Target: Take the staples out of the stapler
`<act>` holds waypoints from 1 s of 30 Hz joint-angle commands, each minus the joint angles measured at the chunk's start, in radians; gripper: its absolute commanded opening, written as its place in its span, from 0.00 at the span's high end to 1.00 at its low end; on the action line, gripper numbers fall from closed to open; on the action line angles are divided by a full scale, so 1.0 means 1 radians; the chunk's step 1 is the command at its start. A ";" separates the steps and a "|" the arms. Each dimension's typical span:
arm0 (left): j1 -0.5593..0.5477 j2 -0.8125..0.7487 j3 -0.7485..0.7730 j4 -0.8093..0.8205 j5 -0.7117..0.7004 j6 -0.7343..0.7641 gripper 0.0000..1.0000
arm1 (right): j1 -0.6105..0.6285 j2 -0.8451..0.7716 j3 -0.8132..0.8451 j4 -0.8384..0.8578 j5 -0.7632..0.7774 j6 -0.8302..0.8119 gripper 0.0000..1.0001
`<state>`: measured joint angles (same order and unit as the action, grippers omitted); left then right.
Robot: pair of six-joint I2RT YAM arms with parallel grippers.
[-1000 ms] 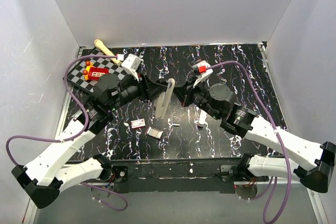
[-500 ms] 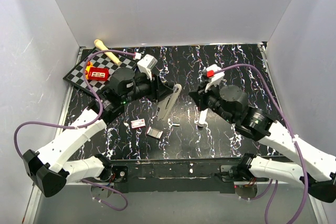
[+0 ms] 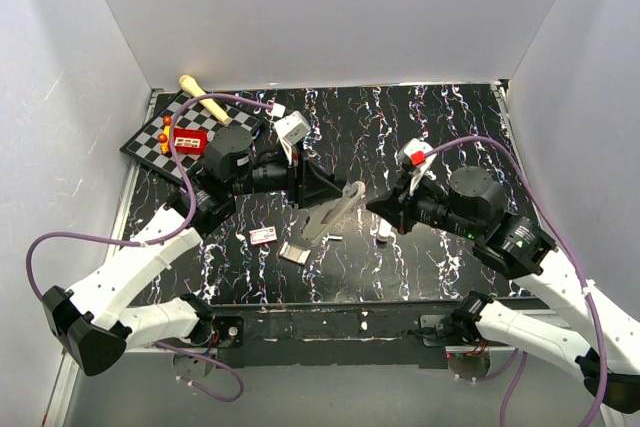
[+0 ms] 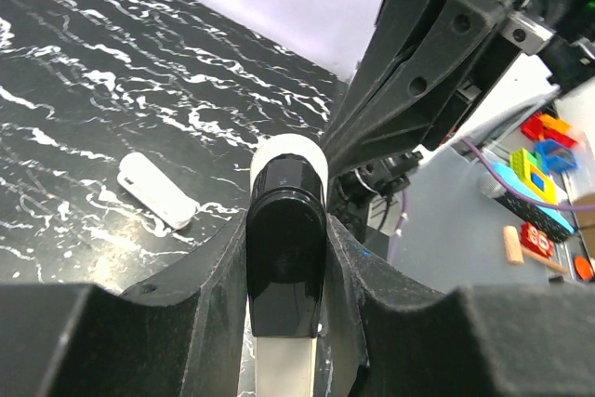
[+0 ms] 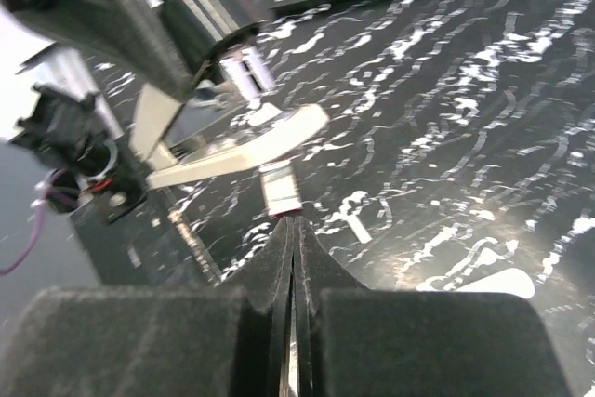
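Print on the small red-and-white box (image 3: 263,236) is too small to read. The left tool (image 3: 322,195) clamps the stapler (image 3: 340,209) by its dark front end, raised over the middle of the surface (image 3: 450,127), well apart from the walls (image 3: 330,17). The right tool (image 3: 373,205), fingers pressed together and holding nothing, points toward the stapler's front end, near it. The staples (image 3: 336,238) lie on the surface below.

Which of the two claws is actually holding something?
The left gripper: the stapler sits clamped between its fingers. The right gripper has its fingers pressed shut against each other.
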<state>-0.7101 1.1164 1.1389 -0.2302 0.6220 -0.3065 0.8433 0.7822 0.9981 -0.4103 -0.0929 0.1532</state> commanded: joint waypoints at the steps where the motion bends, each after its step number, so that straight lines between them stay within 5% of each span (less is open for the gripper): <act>1: -0.002 -0.044 0.053 0.086 0.152 0.014 1.00 | -0.006 -0.015 -0.003 0.016 -0.252 -0.023 0.99; 12: -0.046 0.017 0.041 0.094 0.386 0.058 1.00 | -0.004 0.211 0.184 0.120 -0.477 -0.049 0.99; 16: -0.141 0.139 0.114 -0.059 0.442 0.177 1.00 | 0.010 0.368 0.371 0.075 -0.560 -0.096 0.99; 24: -0.177 0.161 0.134 -0.123 0.366 0.237 1.00 | 0.017 0.378 0.401 -0.008 -0.535 -0.150 0.99; 30: -0.177 0.108 0.131 -0.104 0.217 0.239 1.00 | 0.013 0.263 0.252 0.007 -0.430 -0.150 0.99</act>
<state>-0.8047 1.2137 1.2724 -0.3935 0.9241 -0.0853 0.8204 1.0760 1.3018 -0.7593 -0.5583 -0.0044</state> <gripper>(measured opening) 0.313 0.020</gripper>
